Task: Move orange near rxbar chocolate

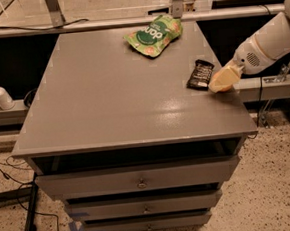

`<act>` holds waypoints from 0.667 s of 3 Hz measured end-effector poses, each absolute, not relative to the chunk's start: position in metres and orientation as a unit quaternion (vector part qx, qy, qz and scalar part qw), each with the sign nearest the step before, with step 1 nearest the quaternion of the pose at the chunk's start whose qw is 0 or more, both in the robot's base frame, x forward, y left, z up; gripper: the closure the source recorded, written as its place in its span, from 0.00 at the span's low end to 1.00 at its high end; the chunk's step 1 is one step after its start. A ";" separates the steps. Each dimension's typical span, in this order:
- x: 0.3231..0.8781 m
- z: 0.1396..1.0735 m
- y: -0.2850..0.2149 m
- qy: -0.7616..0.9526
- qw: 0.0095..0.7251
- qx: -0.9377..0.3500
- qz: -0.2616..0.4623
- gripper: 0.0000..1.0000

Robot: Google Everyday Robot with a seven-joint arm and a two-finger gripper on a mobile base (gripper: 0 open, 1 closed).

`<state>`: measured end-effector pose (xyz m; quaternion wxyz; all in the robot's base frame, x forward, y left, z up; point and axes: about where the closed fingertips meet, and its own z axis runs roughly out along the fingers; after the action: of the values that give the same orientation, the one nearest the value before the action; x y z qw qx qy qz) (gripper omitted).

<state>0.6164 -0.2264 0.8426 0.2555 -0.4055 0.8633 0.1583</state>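
Grey cabinet top [108,100] over speckled floor [276,187]; green pouch [153,35] at 12 o'clock, dark bar [200,74] at 3, gripper [221,80] just beside, grip unreadable.

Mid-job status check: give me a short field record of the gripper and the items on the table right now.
gripper: low at the table's right edge, just right of the rxbar chocolate
rxbar chocolate: lying flat, right side of the table
orange: not separately visible; possibly hidden at the gripper
green pouch: lying flat, far side
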 end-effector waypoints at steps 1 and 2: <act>0.616 0.843 -0.225 0.864 0.256 -0.404 0.160 0.13; 0.616 0.843 -0.226 0.864 0.257 -0.401 0.161 0.00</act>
<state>0.6159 -0.2258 0.8431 0.2574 -0.4007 0.8644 0.1612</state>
